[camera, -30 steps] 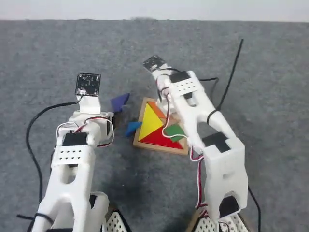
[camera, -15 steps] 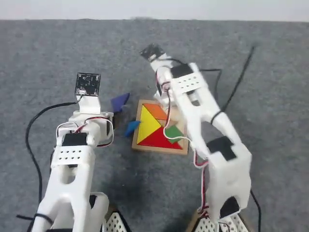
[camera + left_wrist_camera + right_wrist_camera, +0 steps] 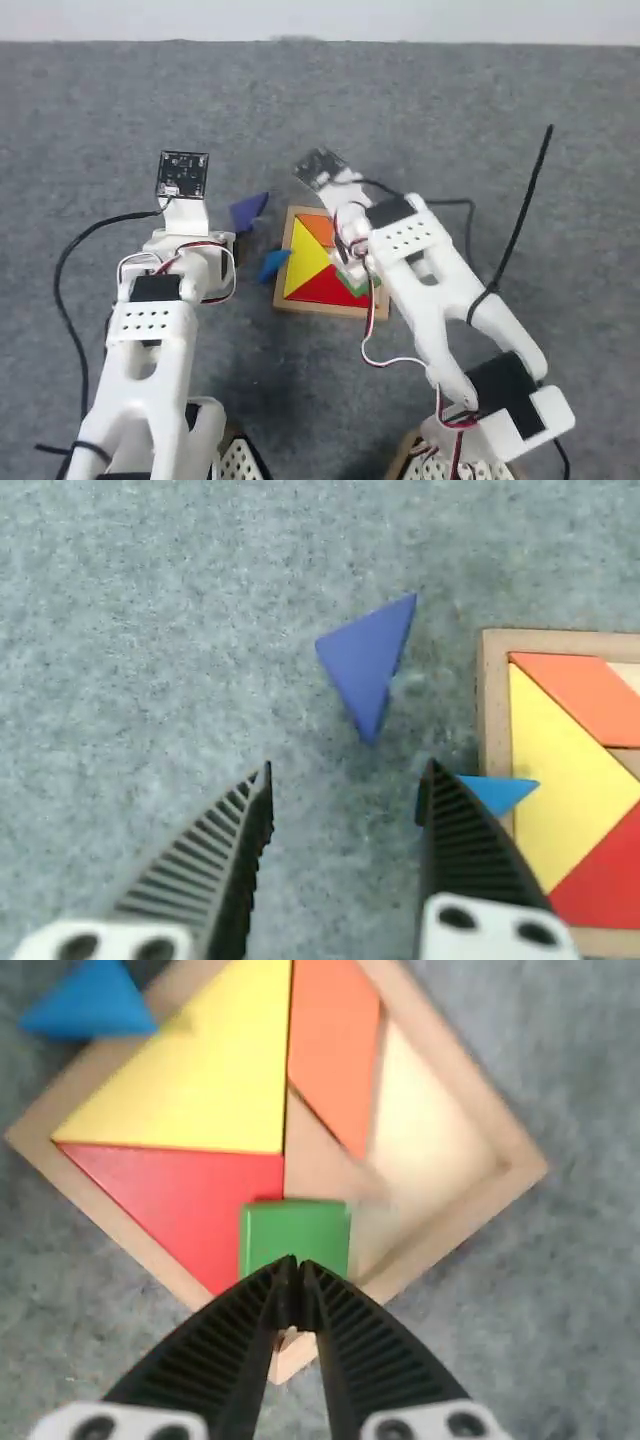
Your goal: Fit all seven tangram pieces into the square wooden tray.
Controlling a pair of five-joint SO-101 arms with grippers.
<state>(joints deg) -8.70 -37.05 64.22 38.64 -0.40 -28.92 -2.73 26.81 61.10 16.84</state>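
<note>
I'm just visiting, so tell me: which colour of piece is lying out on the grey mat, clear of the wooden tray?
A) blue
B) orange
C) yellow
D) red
A: the blue triangle lies on the mat, apart from the tray.

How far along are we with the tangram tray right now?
Done: the large yellow triangle, large red triangle and orange parallelogram lie in the square wooden tray.
In hand: the shut right gripper is at the green square in the tray; whether that piece sits flush is unclear.
Left: the dark blue triangle and light blue triangle lie outside the tray near the open left gripper. Bare wood shows inside the tray.
</note>
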